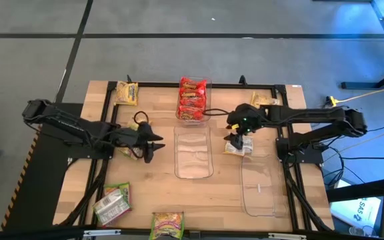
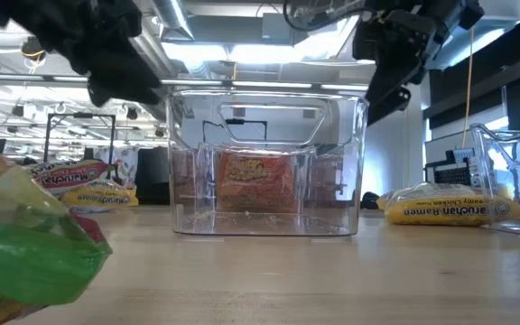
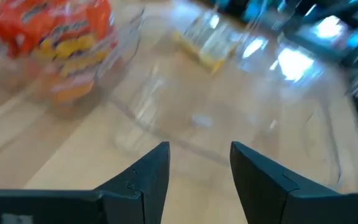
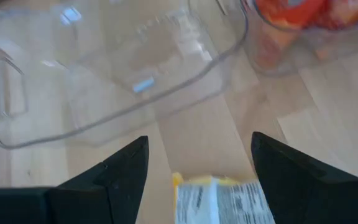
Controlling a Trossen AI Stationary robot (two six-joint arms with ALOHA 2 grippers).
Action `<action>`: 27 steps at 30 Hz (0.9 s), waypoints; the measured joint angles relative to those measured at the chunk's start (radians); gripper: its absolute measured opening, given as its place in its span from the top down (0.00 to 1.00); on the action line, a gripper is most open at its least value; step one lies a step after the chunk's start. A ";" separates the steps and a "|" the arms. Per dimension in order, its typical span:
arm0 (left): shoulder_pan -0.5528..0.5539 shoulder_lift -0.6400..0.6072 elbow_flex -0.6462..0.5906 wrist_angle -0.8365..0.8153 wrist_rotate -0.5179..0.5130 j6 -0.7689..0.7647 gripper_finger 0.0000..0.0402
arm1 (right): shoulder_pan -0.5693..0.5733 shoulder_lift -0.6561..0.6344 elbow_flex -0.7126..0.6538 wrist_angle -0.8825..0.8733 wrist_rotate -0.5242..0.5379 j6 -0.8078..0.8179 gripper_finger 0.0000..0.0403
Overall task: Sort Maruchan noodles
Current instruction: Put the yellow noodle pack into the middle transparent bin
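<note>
Yellow noodle packet [image 1: 237,148] lying on table [image 1: 159,193] between two clear bins | I am hovering right gripper [image 1: 239,138] over it, fingers spread, empty | left gripper [image 1: 153,141] released, extended toward middle bin [image 1: 193,155] | red packets [image 1: 193,99] filling far bin [image 1: 192,119] | green packets [image 1: 112,203] near front edge.

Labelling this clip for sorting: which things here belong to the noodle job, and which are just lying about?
Job:
red packets in the far bin
yellow packets
green packets
empty middle bin, empty right bin
left gripper, right gripper, both open

Lying about:
cables on the floor
</note>
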 joint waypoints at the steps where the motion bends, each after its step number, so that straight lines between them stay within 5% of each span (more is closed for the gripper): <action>1: -0.006 0.013 0.040 -0.091 -0.006 -0.019 0.60 | 0.000 0.000 -0.007 0.026 -0.007 0.000 0.36; 10: -0.002 0.118 0.337 -0.719 -0.022 -0.140 0.60 | 0.000 0.000 -0.049 0.129 -0.015 -0.041 0.36; 27: 0.497 0.217 0.382 -0.837 0.065 0.051 0.60 | 0.000 0.000 -0.106 0.182 -0.013 -0.055 0.36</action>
